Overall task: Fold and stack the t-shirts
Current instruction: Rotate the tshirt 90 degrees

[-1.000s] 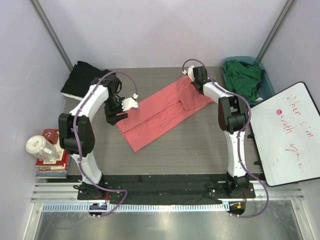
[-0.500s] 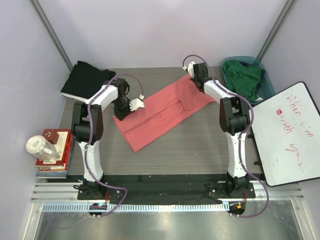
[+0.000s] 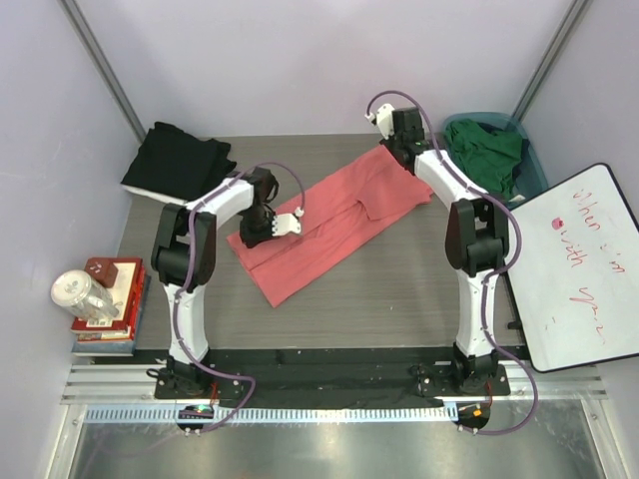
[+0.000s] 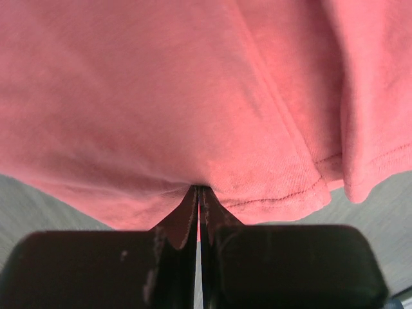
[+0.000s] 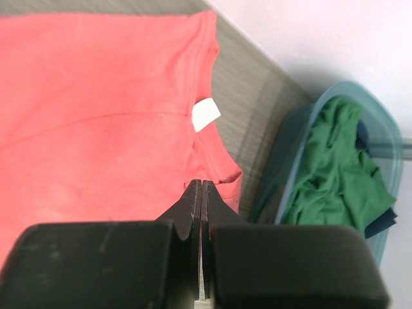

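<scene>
Right at the tips of my left gripper (image 4: 198,190) a fold of the coral-pink t-shirt (image 4: 161,96) is pinched, jaws pressed together on the cloth. That wrist view is nearly all pink fabric, with a stitched hem (image 4: 283,193) off to the right of the tips. Only the overhead view shows where this sits: the grip is at the shirt's left edge, and the shirt lies flat across the table (image 3: 399,289), stretching away to my right gripper (image 3: 391,148). The right wrist view adds what the overhead cannot: that hand is closed and empty above the shirt's edge beside the collar, the white tag (image 5: 206,114) just ahead of its tips. To its right stands the teal basket (image 5: 283,174), holding the dark green t-shirt (image 5: 335,174) (some dark blue cloth (image 5: 383,222) shows beneath it). The black t-shirt (image 3: 175,160) lies beyond and left of my left hand, seen only from overhead.
</scene>
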`<action>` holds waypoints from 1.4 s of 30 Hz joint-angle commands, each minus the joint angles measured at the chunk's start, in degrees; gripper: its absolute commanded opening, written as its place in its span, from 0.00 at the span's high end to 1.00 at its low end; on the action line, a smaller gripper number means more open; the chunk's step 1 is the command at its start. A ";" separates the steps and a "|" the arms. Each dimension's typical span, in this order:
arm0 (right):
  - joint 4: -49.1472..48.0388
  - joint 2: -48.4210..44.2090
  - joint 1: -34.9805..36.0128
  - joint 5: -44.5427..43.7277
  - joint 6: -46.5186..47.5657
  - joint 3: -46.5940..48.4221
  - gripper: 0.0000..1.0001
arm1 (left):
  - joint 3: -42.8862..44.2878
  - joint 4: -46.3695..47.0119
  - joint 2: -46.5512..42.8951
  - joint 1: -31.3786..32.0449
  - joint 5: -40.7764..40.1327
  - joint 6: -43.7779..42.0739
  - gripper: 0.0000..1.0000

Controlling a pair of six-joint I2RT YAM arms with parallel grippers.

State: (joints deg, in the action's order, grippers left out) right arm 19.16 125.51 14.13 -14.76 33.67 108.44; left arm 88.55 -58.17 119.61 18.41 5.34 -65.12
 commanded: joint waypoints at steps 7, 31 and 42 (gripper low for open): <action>2.90 -8.53 0.20 5.01 -4.58 3.09 0.99 | -3.56 -12.31 1.06 9.97 5.99 -4.84 1.00; 9.14 12.02 0.28 2.72 -10.12 13.80 0.99 | -0.93 -13.01 -9.21 20.88 11.63 13.35 0.84; 8.18 21.26 1.95 1.32 -8.27 19.88 0.99 | 4.52 -15.66 -18.45 11.65 0.73 15.29 0.70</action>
State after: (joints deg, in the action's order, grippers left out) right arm 27.86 145.38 15.07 -12.71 25.19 126.26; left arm 91.02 -72.71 103.68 32.42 10.87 -51.40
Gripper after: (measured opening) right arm 0.017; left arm 0.297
